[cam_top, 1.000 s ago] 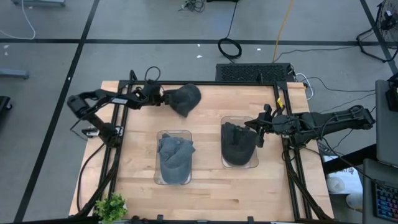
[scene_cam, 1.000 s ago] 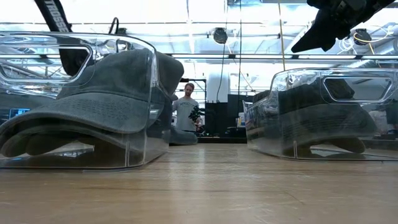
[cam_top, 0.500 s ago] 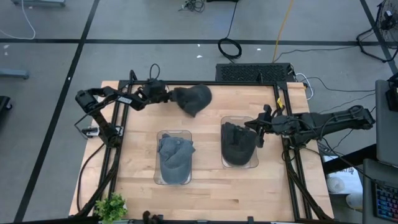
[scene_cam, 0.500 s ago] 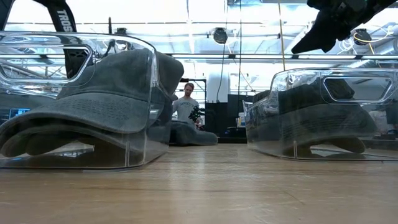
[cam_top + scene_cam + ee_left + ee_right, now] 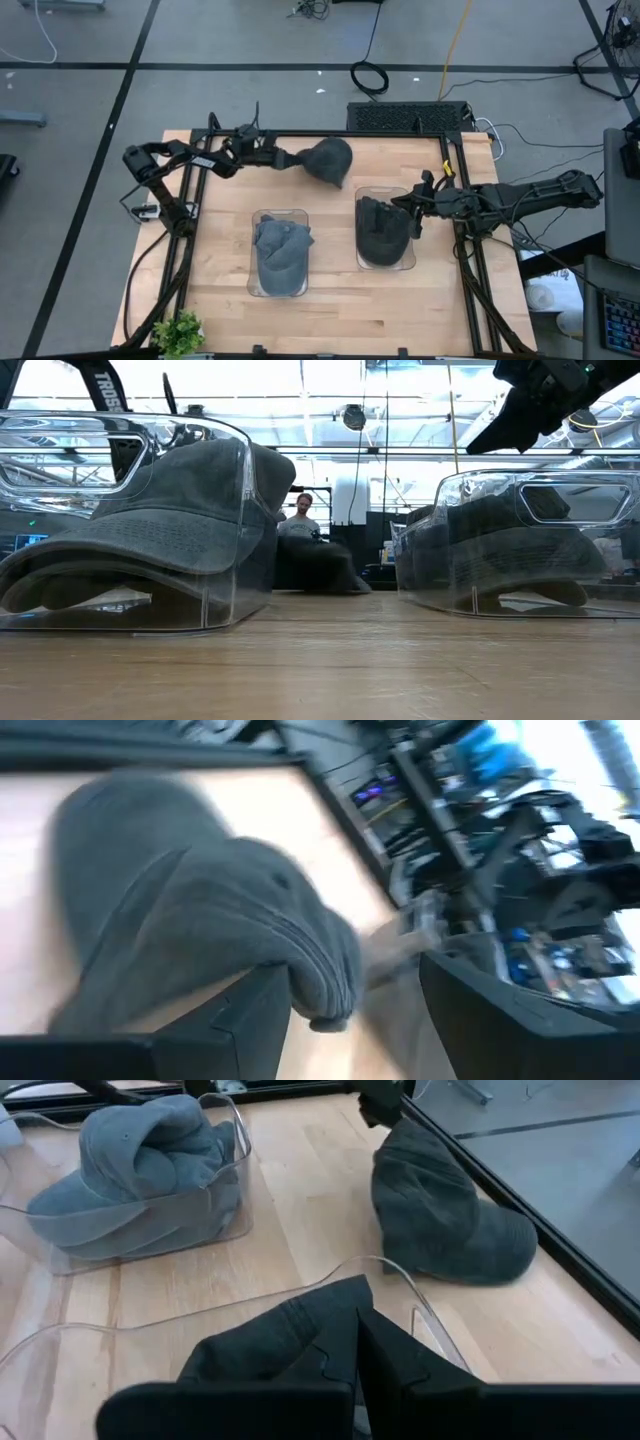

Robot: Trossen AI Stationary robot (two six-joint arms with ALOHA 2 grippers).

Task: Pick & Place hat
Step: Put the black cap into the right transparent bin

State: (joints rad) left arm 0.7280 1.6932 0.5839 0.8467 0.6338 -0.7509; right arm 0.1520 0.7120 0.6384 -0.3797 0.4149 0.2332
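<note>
The left gripper [image 5: 282, 156] is part open at the soft, limp dark grey fabric hat's edge near the table's back; the right gripper [image 5: 413, 208] stays clenched.

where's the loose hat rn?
High view: the loose hat is at the table's far edge, centre, by the left gripper, just behind the right bin.

A dark grey hat [image 5: 331, 161] lies crumpled on the table's far side, beyond both bins
</note>
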